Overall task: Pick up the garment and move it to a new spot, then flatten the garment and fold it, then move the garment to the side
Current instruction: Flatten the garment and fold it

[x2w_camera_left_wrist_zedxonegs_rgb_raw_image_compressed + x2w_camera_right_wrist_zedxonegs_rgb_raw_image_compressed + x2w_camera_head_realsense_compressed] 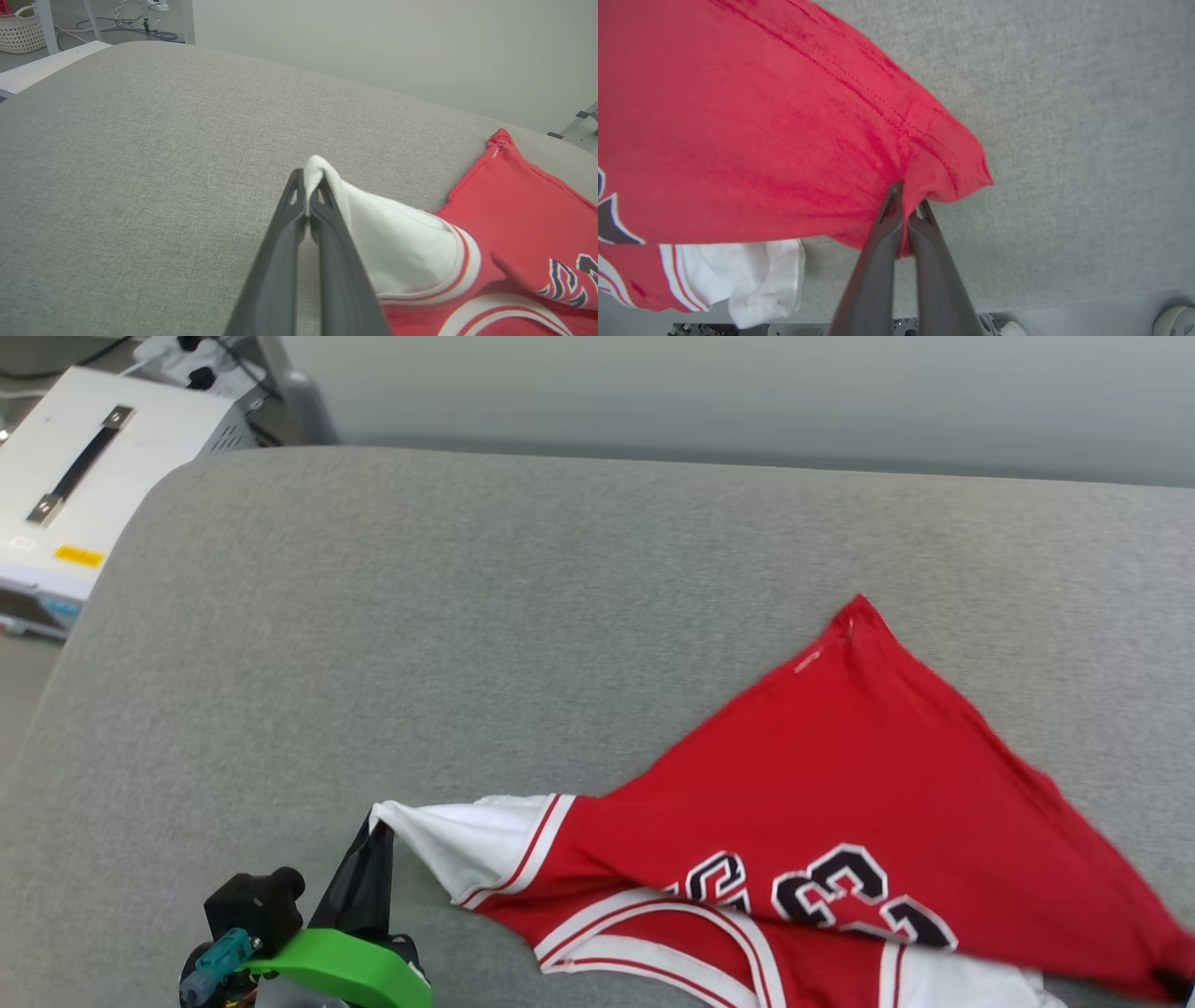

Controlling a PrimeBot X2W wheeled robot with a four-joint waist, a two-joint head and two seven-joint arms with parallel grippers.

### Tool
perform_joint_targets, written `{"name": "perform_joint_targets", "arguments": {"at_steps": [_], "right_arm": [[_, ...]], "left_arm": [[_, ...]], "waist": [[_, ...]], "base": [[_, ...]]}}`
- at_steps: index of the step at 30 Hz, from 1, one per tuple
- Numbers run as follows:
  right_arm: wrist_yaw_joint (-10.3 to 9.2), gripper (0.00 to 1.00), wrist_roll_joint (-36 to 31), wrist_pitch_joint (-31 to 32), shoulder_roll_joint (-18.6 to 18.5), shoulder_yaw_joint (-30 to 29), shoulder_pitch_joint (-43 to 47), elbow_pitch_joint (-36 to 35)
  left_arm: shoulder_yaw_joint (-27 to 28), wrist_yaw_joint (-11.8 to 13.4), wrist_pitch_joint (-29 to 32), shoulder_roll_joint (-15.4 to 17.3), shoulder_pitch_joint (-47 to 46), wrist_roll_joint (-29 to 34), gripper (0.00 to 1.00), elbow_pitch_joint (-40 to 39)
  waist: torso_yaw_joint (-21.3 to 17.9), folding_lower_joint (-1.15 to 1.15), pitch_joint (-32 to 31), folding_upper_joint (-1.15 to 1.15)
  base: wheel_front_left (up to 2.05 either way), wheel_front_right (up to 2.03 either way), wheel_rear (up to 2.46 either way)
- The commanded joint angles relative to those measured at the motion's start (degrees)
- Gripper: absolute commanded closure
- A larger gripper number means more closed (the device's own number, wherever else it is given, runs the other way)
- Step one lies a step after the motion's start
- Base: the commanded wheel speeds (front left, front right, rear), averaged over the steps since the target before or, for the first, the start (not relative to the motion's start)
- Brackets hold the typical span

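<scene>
Head view: garment [840,775] (red) on cushion [467,616]

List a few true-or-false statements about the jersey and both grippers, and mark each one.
1. The left gripper is shut on the white sleeve of the garment. True.
2. The right gripper hangs open above the garment. False: it is shut on a red edge of it.
3. The garment lies on a grey fabric surface. True.
4. The numbers are yellow. False: they are black with white outlines.
</scene>
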Motion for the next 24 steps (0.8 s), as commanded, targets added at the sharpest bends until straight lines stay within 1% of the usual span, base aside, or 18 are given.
{"name": "perform_joint_targets", "arguments": {"at_steps": [1, 4, 6, 7, 8, 9, 10, 14, 15, 16, 18, 22, 24], "right_arm": [[-0.04, 1.0, -0.89, -0.35, 2.63, -1.12, 3.3, -1.98], [-0.04, 1.0, -1.86, -1.36, 8.6, -2.9, 9.31, -4.87], [-0.04, 1.0, -1.75, -1.84, 10.9, -3.21, 12.59, -5.48], [-0.04, 1.0, -1.42, -2.9, 11.49, -3.19, 13.75, -5.45], [-0.04, 0.75, -1.25, -4.33, 11.75, -3.26, 14.36, -5.3], [-0.04, 0.1, -0.85, -5.84, 11.93, -3.14, 14.87, -4.91], [-0.04, 0.0, -0.4, -8.17, 12.05, -2.85, 15.3, -4.61], [-0.04, 0.0, -0.65, -19.81, 12.16, -2.48, 14.49, -4.05], [-0.04, 0.0, -1.19, -23.49, 12.17, -2.47, 13.68, -4.23], [-0.04, 0.0, -2.92, -29.4, 11.75, -1.86, 12.31, -4.32], [-0.04, 0.0, -3.63, -35.21, 11.29, -1.41, 10.39, -4.18], [-0.04, 0.0, -4.35, -44.43, 8.72, 1.39, 5.32, -2.23], [-0.04, 0.0, -3.92, -46.48, 7.33, 3.36, 2.32, -0.1]], "left_arm": [[0.11, 0.2, 0.34, 0.6, 0.68, -0.53, 1.0, 0.01], [-0.12, 0.07, 0.63, 0.81, 0.75, -0.69, 1.0, 0.57], [-0.25, 0.02, 0.69, 0.92, 0.81, -0.77, 1.0, 0.91], [-0.3, 0.02, 0.69, 0.96, 0.86, -0.81, 1.0, 1.07], [-0.35, 0.02, 0.69, 0.97, 0.89, -0.85, 1.0, 1.2], [-0.44, 0.01, 0.75, 0.99, 0.94, -0.89, 1.0, 1.38], [-0.59, -0.04, 0.81, 0.99, 0.98, -0.93, 1.0, 1.52], [-1.11, -0.22, 1.09, 1.22, 0.78, -0.92, 1.0, 1.82], [-1.22, -0.24, 1.17, 1.29, 0.76, -0.92, 1.0, 1.82], [-1.44, -0.28, 1.28, 1.36, 0.78, -0.93, 1.0, 1.87], [-1.66, -0.28, 1.35, 1.4, 0.89, -0.94, 1.0, 1.84], [-2.0, -0.18, 1.17, 1.2, 0.5, -0.97, 1.0, 1.6], [-2.3, -0.21, 1.1, 1.03, 0.06, -0.99, 1.0, 1.47]], "waist": [[-3.04, 0.0, -2.15, 0.0], [-3.29, 0.0, -2.38, 0.0], [-3.44, 0.0, -2.58, 0.0], [-3.54, 0.0, -2.61, 0.0], [-3.63, 0.0, -2.67, 0.0], [-3.71, 0.0, -2.87, 0.0], [-3.72, 0.0, -3.03, 0.0], [-3.62, 0.0, -3.63, 0.0], [-3.58, 0.0, -3.78, 0.0], [-3.44, 0.0, -4.28, 0.0], [-3.27, 0.0, -4.56, 0.0], [-2.67, 0.0, -4.31, 0.0], [-2.14, 0.0, -3.82, 0.0]], "base": [[0.0, 0.0, 0.0], [0.0, 0.0, 0.0], [0.0, 0.0, 0.0], [0.0, 0.0, 0.0], [0.0, 0.0, 0.0], [0.0, 0.0, 0.0], [0.0, 0.0, 0.0], [0.0, 0.0, 0.0], [0.0, 0.0, 0.0], [0.0, 0.0, 0.0], [0.0, 0.0, 0.0], [0.0, 0.0, 0.0], [0.0, 0.0, 0.0]]}}
